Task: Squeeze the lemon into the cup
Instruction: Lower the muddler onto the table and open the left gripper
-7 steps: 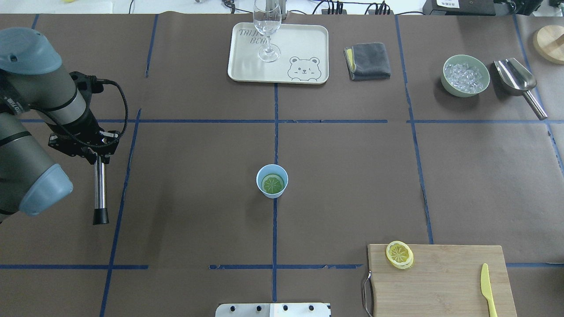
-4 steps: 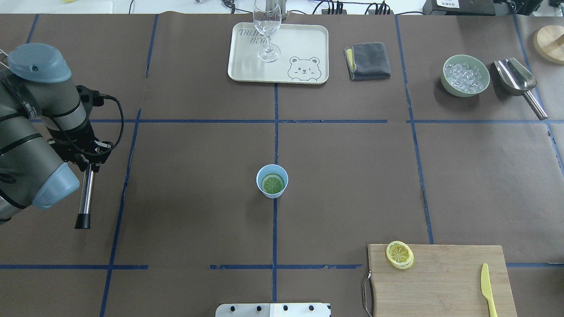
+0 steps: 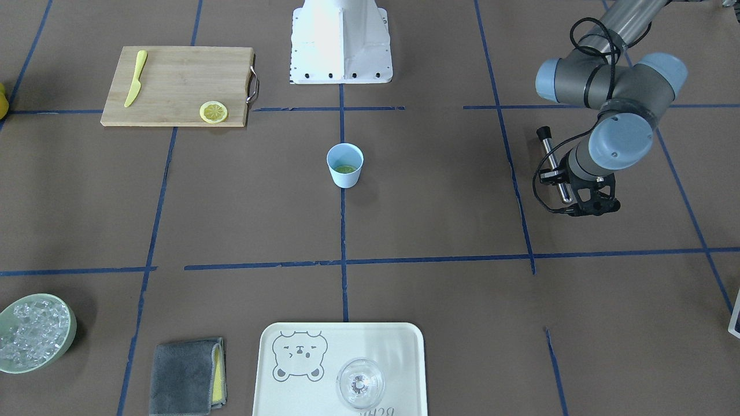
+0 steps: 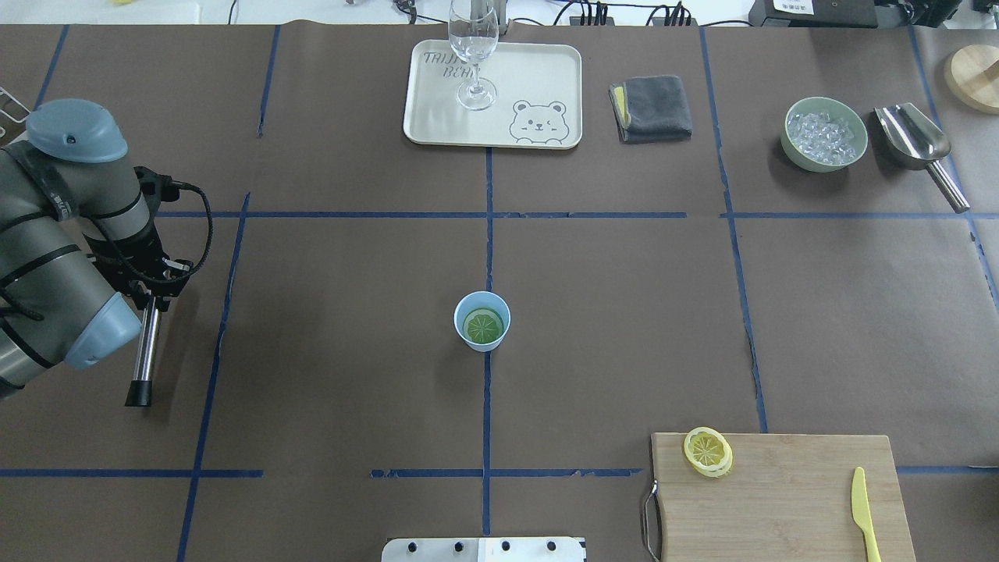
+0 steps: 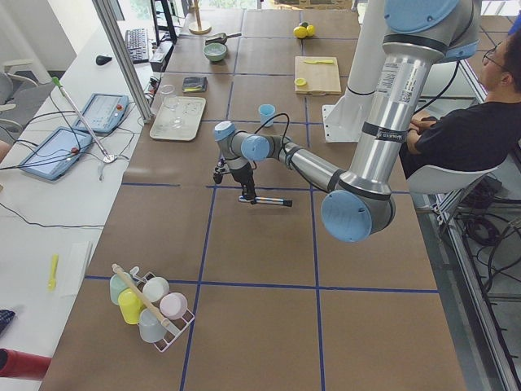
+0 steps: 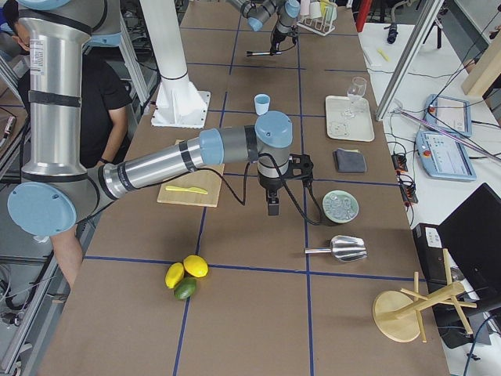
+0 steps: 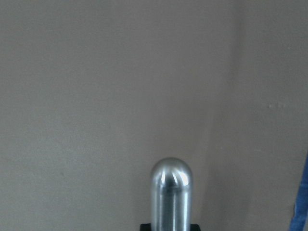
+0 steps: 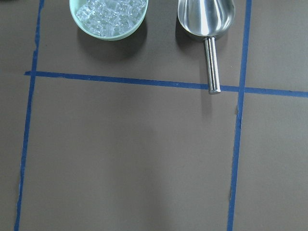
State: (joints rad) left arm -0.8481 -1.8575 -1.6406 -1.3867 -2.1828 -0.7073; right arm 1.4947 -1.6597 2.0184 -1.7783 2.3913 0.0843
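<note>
You're gripping a steel rod [image 4: 145,351] in the left claw [image 4: 154,297], shut tight on it, rod level w/ black tip toward the robot, prob. the presser. The cup [image 3: 345,179] is sitting well off to that claw's right, w/ the lemon [image 4: 483,326] lying flat inside. Right claw [image 6: 272,205]: can't tell if wide or narrow.

Left pincer [image 3: 570,201] clamps a metal rod [image 3: 552,163] — well apart from the cup [image 3: 345,173].

overhead and front cams face off, both high, sharing the cup [image 4: 482,321] right of the left gripper [image 4: 153,293]; wrist cam hugs its metal rod [image 7: 172,192].
</note>
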